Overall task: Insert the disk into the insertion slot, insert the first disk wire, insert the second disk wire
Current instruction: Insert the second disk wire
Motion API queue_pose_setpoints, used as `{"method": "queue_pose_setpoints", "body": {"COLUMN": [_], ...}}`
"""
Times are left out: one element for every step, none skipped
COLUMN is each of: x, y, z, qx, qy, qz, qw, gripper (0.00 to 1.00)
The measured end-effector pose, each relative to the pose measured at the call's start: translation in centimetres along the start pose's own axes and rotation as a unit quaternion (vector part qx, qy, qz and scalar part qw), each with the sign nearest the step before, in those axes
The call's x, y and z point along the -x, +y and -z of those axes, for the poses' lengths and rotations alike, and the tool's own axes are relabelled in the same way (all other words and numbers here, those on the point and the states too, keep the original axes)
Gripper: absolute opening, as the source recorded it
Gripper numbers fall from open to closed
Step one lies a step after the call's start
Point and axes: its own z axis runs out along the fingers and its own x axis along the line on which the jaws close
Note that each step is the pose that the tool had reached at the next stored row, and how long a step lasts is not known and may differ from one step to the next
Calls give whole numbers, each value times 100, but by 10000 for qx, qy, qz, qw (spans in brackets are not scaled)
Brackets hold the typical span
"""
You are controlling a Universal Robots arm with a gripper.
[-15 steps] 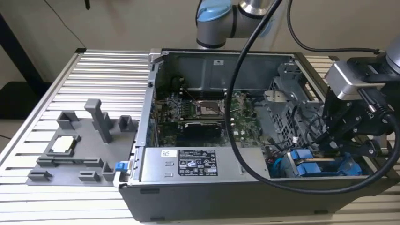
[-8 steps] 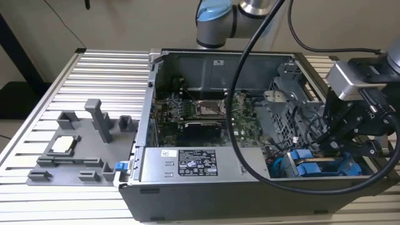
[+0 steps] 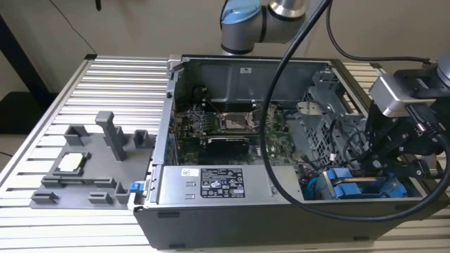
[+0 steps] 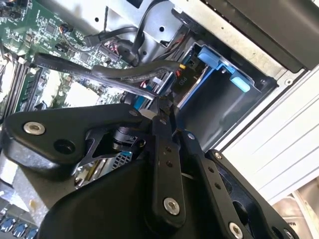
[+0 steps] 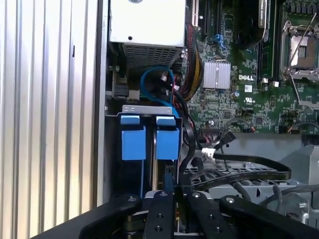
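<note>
Exterior view gives you the open computer case (image 3: 211, 221) on the slatted table (image 3: 105, 79), with a grey fixture plate (image 3: 84, 168) beside it on the exterior view's left. The gripper (image 3: 369, 161) reaches down into the case at the lower corner on the exterior view's right, just above the blue carriers there.

In the first wrist view you see the disk (image 5: 167, 142) in its blue carrier seated in the insertion slot (image 5: 149, 109), a grey sheet-metal bay. A second blue carrier (image 5: 133, 142) sits right beside it. The green motherboard (image 5: 239, 89) lies next to the bay, and the grey power-supply box (image 5: 147, 22) just beyond it.

In both wrist views the gripper (image 4: 162, 105) has its fingers (image 5: 159, 214) drawn close together, tips almost meeting. Something is probably pinched between them. A black flat cable (image 4: 89, 69) runs across just past the tips, and the gripper (image 5: 172, 191) hangs in line with the disk's end.
</note>
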Motion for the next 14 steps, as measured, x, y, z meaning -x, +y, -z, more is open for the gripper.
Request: {"method": "queue_pose_setpoints", "body": {"x": [-1, -2, -3, -3, -4, -5, -5, -6, -6, -7, -8, -8, -9, -9], "y": [-6, -8, -8, -9, -9, -10, -11, -11, -12, -12, -12, -12, -12, -13], "z": [-7, -12, -18, -24, -29, -34, -39, -44, -49, -54, -58, -61, -64, -69], "qx": [1, 1, 1, 0, 0, -1, -2, -5, -6, -7, -8, -9, -8, -7], "qy": [-4, -9, -14, -16, -16, -18, -19, -19, -21, -22, -23, -24, -24, -26], "qz": [-3, -8, -20, -43, -67, -93, -121, -150, -182, -214, -242, -262, -279, -297], "qw": [10000, 10000, 10000, 10000, 10000, 10000, 9999, 9999, 9998, 9998, 9997, 9997, 9996, 9996], "gripper": [16, 16, 16, 16, 16, 16, 16, 16, 16, 16, 16, 16, 16, 16]}}
